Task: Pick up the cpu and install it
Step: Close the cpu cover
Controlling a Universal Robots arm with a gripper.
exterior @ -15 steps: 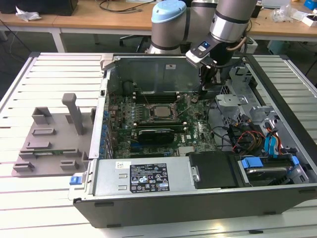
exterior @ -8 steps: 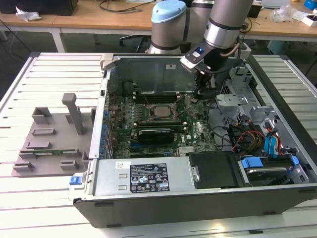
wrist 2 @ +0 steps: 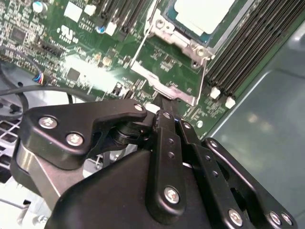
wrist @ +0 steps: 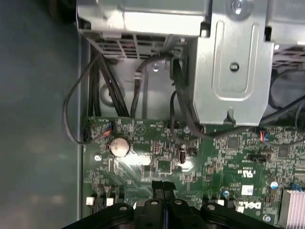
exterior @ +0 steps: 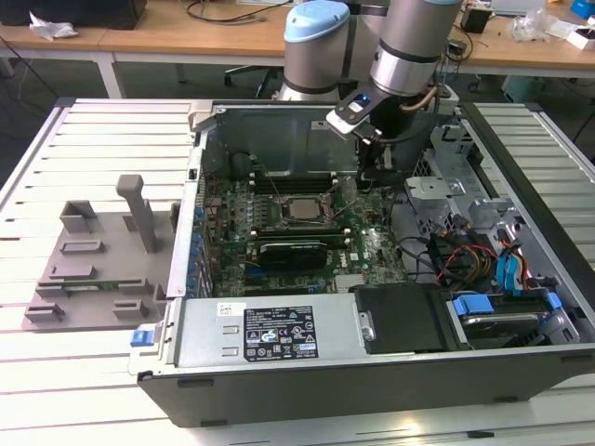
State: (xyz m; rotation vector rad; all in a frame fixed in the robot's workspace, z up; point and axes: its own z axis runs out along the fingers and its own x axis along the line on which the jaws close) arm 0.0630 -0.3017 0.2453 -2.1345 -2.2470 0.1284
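The cpu [exterior: 302, 209], a flat silvery-grey square, lies in the socket on the green motherboard [exterior: 372, 255] inside the open computer case. In the second wrist view the cpu [wrist 2: 202, 14] sits inside the socket's metal frame [wrist 2: 188, 45]. My gripper [exterior: 376, 175] hangs over the board on the exterior view's right of the socket, a short way from the cpu. Its black fingertips [wrist: 163, 187] are pressed together with nothing between them. In the second wrist view my gripper [wrist 2: 164, 106] ends just short of the socket frame's edge.
A grey plastic tray [exterior: 93, 269] lies outside the case on the exterior view's left. A metal drive cage [wrist: 233, 71] and cables [exterior: 465, 255] crowd the right. Memory slots [wrist 2: 252, 52] run beside the socket. The case wall [exterior: 279, 135] stands behind.
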